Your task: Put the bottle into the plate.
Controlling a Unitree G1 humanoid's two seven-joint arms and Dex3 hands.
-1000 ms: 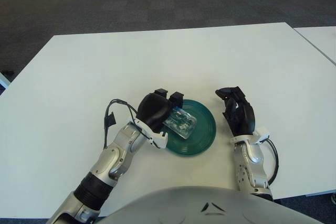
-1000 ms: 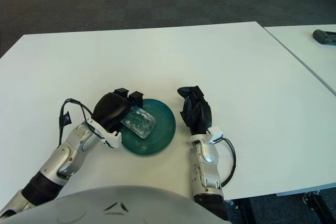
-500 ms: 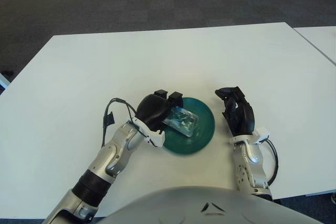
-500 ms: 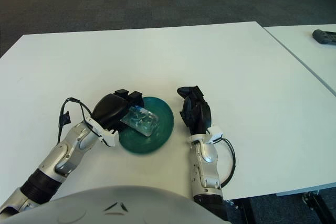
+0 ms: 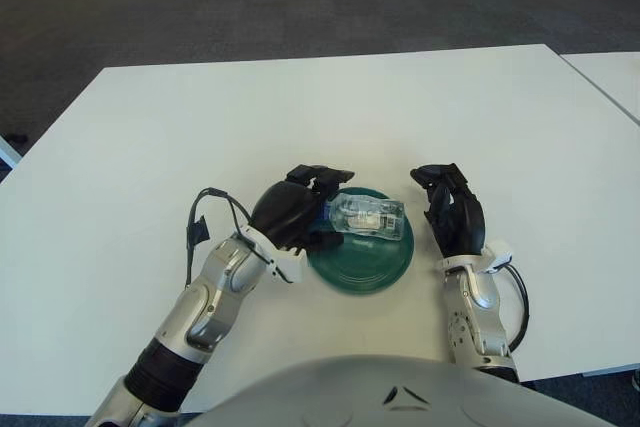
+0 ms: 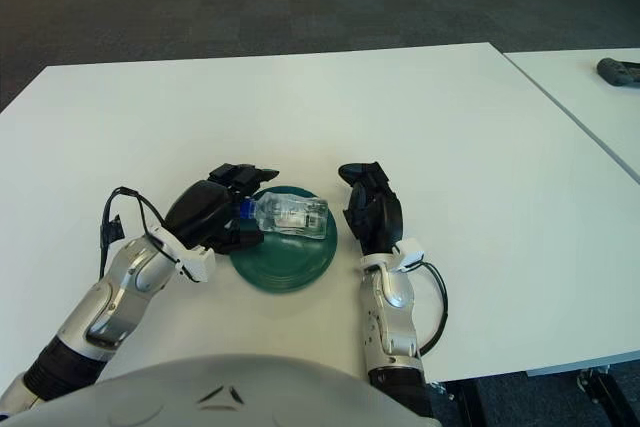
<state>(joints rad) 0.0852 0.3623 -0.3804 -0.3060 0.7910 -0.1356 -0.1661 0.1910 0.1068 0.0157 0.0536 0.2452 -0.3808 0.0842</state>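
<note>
A clear plastic bottle with a blue cap lies on its side on the far half of the dark green plate. The plate sits on the white table in front of me. My left hand is at the plate's left rim. Its fingers are spread above and below the cap end, loose around it rather than clamped on it. My right hand stands just right of the plate with relaxed fingers and holds nothing.
The white table stretches wide to the far side and to the left. A second white table adjoins on the right, with a black object on it. Dark carpet lies beyond the far edge.
My left hand has opened and drawn back left. The bottle has left its grasp and now lies flat across the plate, turned with its body pointing right.
</note>
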